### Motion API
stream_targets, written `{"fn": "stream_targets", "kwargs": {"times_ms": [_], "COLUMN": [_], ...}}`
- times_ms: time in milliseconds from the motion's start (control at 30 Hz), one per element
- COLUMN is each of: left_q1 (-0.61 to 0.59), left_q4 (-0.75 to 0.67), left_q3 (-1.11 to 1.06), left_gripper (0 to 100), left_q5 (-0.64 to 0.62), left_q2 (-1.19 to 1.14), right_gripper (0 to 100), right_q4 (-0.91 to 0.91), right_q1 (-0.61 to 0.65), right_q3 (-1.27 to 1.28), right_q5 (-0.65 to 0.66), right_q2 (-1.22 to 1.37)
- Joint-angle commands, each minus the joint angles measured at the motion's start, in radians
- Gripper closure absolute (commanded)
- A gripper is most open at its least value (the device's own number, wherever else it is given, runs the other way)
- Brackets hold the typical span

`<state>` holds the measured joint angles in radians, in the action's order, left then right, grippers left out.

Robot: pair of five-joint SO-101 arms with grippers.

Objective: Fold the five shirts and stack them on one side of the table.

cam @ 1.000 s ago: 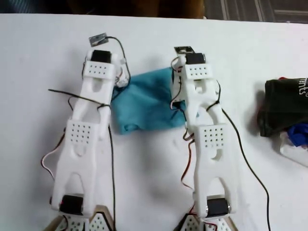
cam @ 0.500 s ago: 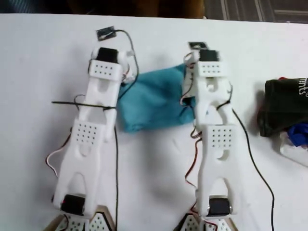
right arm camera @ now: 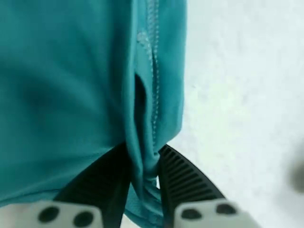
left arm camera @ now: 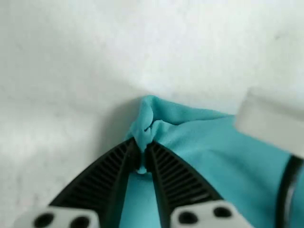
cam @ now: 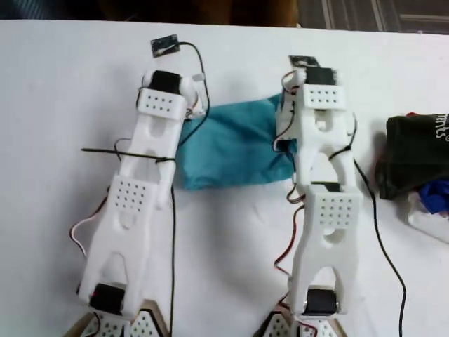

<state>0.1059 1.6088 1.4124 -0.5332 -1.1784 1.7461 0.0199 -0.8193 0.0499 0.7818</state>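
A folded teal shirt (cam: 231, 147) lies stretched between the two arms in the middle of the table. My left gripper (left arm camera: 143, 159) is shut on a bunched corner of the teal shirt (left arm camera: 199, 137) at its left edge. My right gripper (right arm camera: 145, 183) is shut on the stitched hem of the teal shirt (right arm camera: 71, 80) at its right edge. In the high view the left arm (cam: 144, 168) and right arm (cam: 319, 161) cover both pinched edges. A dark folded shirt (cam: 414, 158) rests at the right side of the table.
Blue cloth (cam: 436, 195) and something white (cam: 428, 221) lie below the dark shirt at the right edge. Black cables (cam: 168, 225) trail along both arms. The white table (cam: 56, 91) has bare room at the left and front.
Both arms have shifted to the right across the table, dragging the teal shirt with them toward the dark shirt. Both grippers stay shut on it.
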Motion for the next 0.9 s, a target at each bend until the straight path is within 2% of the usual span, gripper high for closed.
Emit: {"fn": "stream_targets", "kwargs": {"times_ms": [0,267,367,700,867], "left_q1": [0.017,0.078,0.095,0.187,0.285], "left_q4": [-0.015,-0.057,-0.074,-0.141,-0.201], "left_q3": [0.016,0.031,0.071,0.120,0.120], "left_gripper": [96,96,96,96,96], "left_q5": [-0.005,0.051,0.071,0.190,0.324], "left_q2": [0.021,0.021,0.020,0.021,0.021], "right_gripper": [98.0,98.0,98.0,98.0,98.0], "right_q4": [0.022,0.022,0.021,0.021,0.021], "right_q1": [-0.042,-0.079,-0.137,-0.357,-0.510], "right_q3": [0.017,0.133,0.167,0.173,0.176], "right_q5": [0.009,0.084,0.089,0.247,0.262], "right_q2": [-0.139,-0.314,-0.369,-0.512,-0.599]}}
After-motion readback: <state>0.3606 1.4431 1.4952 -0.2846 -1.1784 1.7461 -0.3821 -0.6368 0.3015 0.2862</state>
